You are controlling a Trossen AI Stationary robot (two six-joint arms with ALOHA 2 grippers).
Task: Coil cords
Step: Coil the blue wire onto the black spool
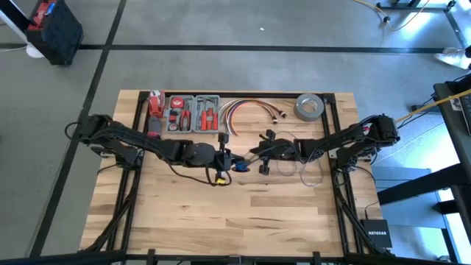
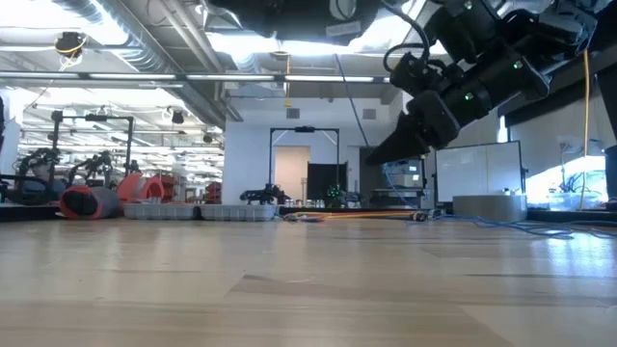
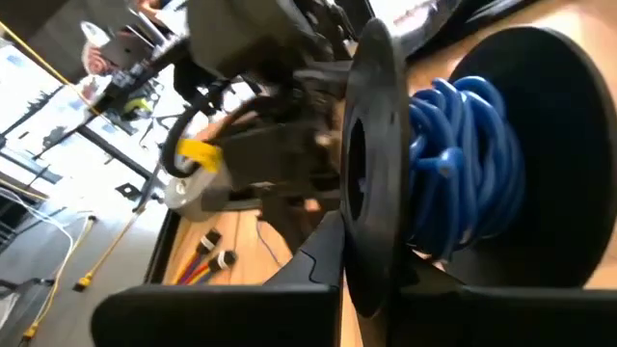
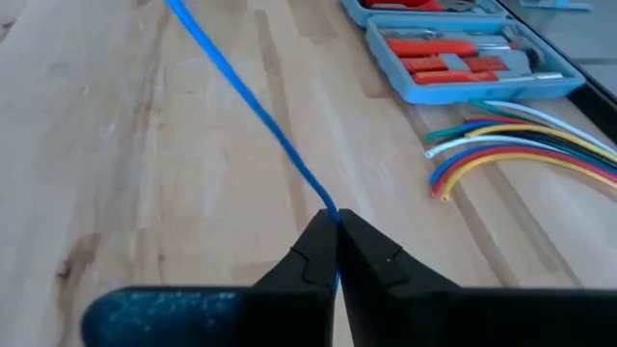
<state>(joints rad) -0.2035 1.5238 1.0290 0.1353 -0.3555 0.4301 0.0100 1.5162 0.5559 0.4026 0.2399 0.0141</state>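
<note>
Near the middle of the table, the right gripper is pinched tight on the thin blue wire, which runs straight out from its fingertips over the wood. The left gripper is clamped on a black spool wound with blue wire. Behind them, the blue tool tray holds red-handled tools.
</note>
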